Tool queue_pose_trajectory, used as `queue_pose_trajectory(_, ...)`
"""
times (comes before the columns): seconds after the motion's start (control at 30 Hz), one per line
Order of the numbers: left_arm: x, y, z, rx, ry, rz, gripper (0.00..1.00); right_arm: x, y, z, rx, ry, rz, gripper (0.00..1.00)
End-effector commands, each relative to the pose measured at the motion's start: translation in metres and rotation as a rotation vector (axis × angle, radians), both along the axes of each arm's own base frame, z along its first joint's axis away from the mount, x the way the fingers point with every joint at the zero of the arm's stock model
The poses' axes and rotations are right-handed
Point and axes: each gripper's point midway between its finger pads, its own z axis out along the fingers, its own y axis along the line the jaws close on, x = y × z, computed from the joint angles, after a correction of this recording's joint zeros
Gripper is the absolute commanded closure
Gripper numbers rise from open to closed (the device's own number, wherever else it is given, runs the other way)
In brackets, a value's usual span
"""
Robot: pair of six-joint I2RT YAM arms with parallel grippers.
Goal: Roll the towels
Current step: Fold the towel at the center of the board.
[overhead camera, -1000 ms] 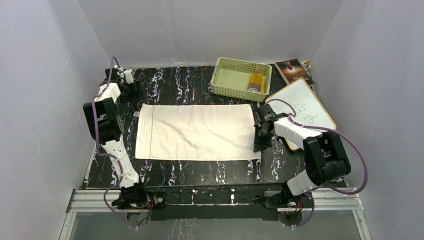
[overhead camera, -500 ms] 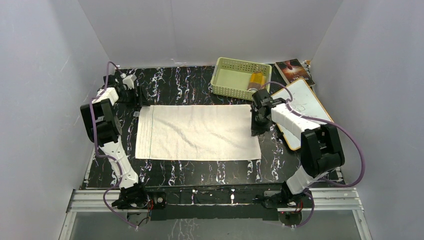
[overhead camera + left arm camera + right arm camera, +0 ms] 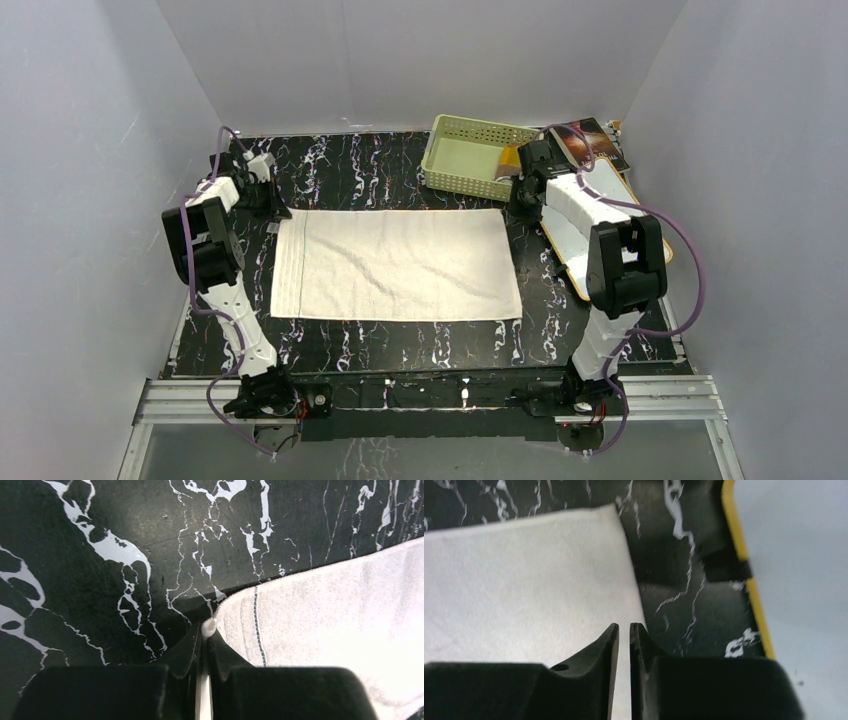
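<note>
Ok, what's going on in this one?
The left gripper is shut on the far left corner of the cream-white towel, which lies spread flat and unrolled on the table. The right gripper hovers by the towel's far right corner, fingers nearly together with nothing between them. The yellow-brown towel sits in the green basket.

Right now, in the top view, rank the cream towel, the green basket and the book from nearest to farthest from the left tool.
1. Cream towel: its far-left corner is pinched in the left tool.
2. Green basket: far side, right of centre.
3. Book: far-right corner.
</note>
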Motion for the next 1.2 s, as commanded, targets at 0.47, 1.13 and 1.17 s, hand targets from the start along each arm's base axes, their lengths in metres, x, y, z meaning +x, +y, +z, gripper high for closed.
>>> queue_pose_trajectory(0.47, 0.016, 0.017, 0.056, 0.065, -0.155, 0.059, 1.0, 0.106, 0.017, -0.013, 0.062, -0.357, 0.048, 0.46)
queue_pose_trajectory(1.13, 0.016, 0.017, 0.048, 0.061, -0.135, 0.043, 1.0, 0.095, 0.006, -0.057, -0.171, -0.295, 0.017, 0.57)
queue_pose_trajectory(1.17, 0.016, 0.018, 0.048, 0.064, -0.135, 0.043, 1.0, 0.092, 0.004, -0.059, -0.177, -0.288, 0.017, 0.57)
